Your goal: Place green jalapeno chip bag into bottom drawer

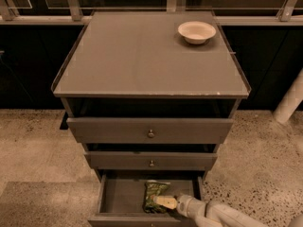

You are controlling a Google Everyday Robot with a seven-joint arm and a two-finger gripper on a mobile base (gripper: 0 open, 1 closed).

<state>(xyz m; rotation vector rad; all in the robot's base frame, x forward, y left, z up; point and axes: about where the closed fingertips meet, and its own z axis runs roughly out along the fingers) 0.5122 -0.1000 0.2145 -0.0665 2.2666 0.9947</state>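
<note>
Bag down in bottom drawer, gripper right at it.

Small crinkly green jalapeno chip bag lies on the floor of the open grey bottom drawer, right of centre, long axis approx. front-to-back. Pale-tipped gripper sits at the bag's near-right end, touching or overlapping it, reaching in from lower right. Clamped on the bag or slack: slack, jaws open. Bag looks placed, so the next move prob. needs just a pull-out to lower right, w/o dragging the bag along.
</note>
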